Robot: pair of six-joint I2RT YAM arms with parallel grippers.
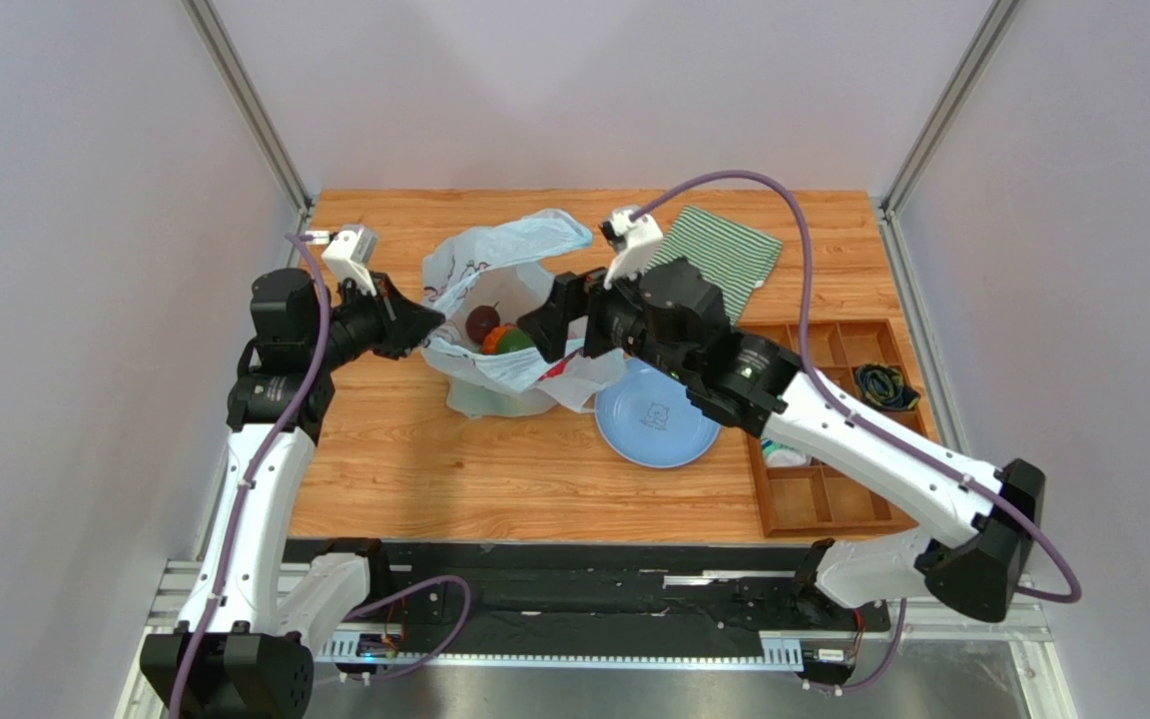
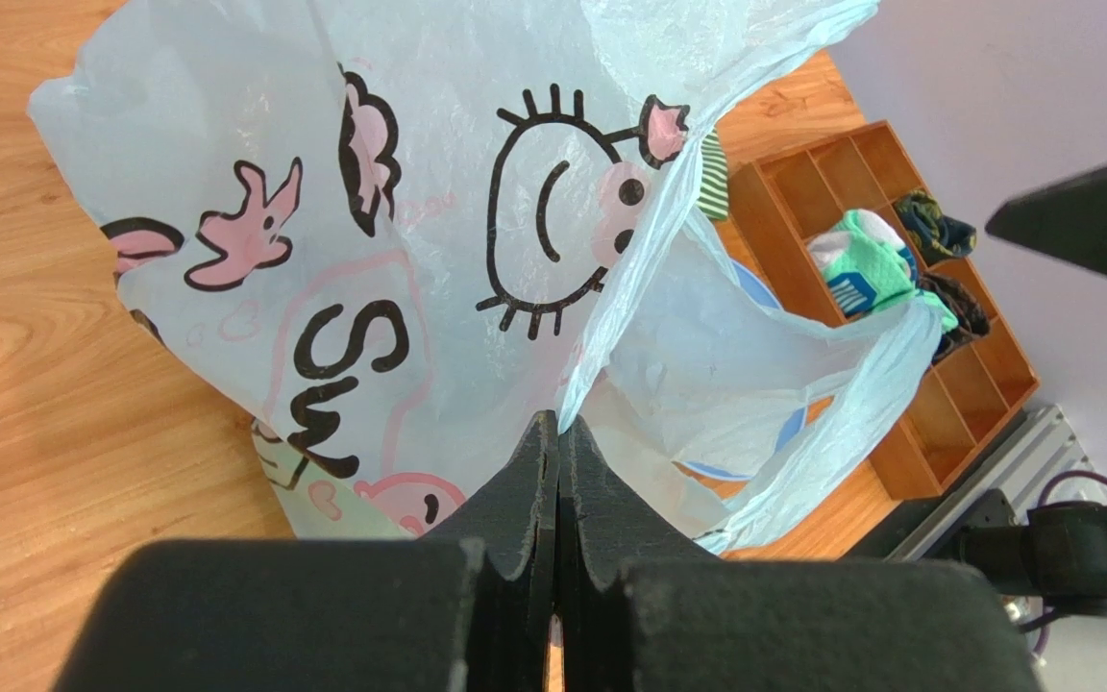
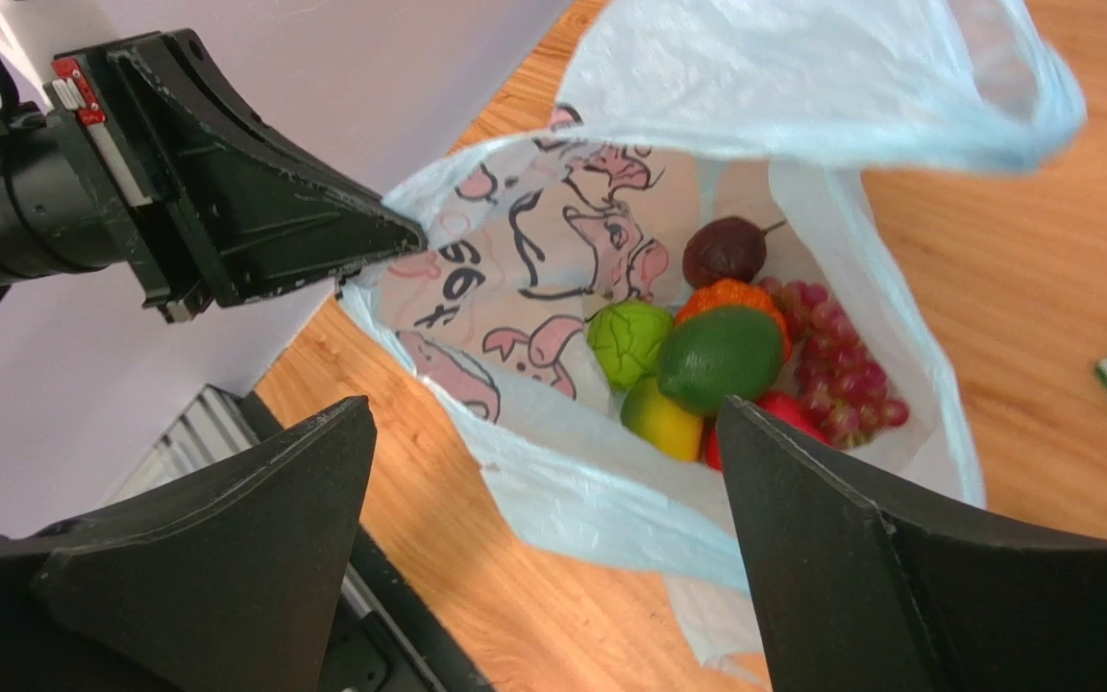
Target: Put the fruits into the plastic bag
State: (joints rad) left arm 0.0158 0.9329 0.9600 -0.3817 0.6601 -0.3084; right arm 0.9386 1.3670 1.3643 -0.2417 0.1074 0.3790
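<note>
Since all fruits [image 3: 718, 358] look in the bag [image 3: 805, 72] our left gripper [image 2: 559, 430] pinches, we should lift our wide-open, empty right gripper [image 3: 542, 411] above them.

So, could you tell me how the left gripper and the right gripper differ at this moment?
The left gripper is shut, pinching the rim of the plastic bag; the right gripper is wide open and holds nothing. The left gripper sits at the bag's side edge, while the right gripper hangs above its open mouth, over the fruits inside. Both are black and point toward the bag.
</note>
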